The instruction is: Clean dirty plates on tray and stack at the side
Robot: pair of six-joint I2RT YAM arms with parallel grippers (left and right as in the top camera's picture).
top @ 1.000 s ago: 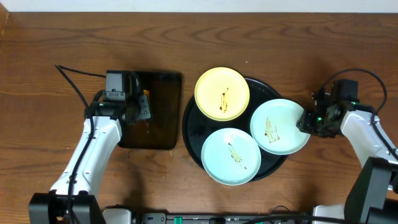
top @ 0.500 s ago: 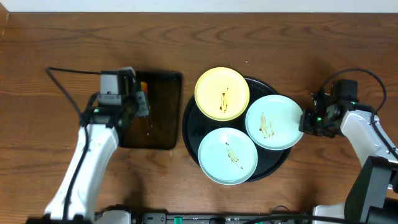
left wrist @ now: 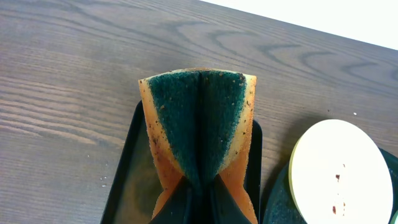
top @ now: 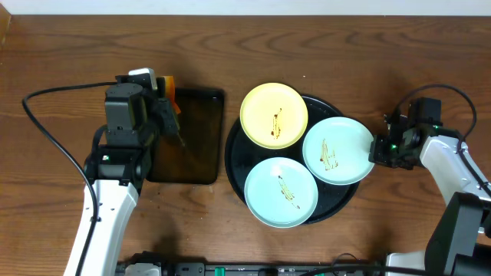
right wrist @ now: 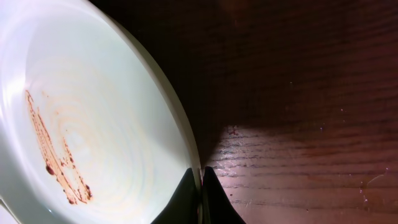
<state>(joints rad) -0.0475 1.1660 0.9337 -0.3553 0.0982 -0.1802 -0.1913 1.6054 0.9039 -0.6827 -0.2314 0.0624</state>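
On the brown wood-grain table (top: 345,46) sits one round, glossy black tray (top: 233,157) with a raised rim. It carries three small round plates with smooth, shiny faces: a yellow plate (top: 274,115) at the far side, a right mint plate (top: 337,150) and a near mint plate (top: 281,192). Each has a thin brown smear in its centre. The three crowd close together (whether the rims touch or overlap I cannot tell from above), and the yellow plate and the right mint plate reach out past the tray's rim. Just left of the tray lies one small tray (top: 196,146), dark, rectangular, with rounded corners and a glossy floor. The left gripper (left wrist: 199,202) is clamped tight on the one sponge (left wrist: 198,124), pinching its lower middle so that it folds into a V. Its rough dark green scouring face shows at the middle and soft orange foam at the sides, both flecked with brown crumbs. The sponge hangs over the far end of the small tray. The right gripper (right wrist: 200,193) has its two black fingers drawn almost together, nipping the thin outer rim of the right mint plate, with bare table beside it.
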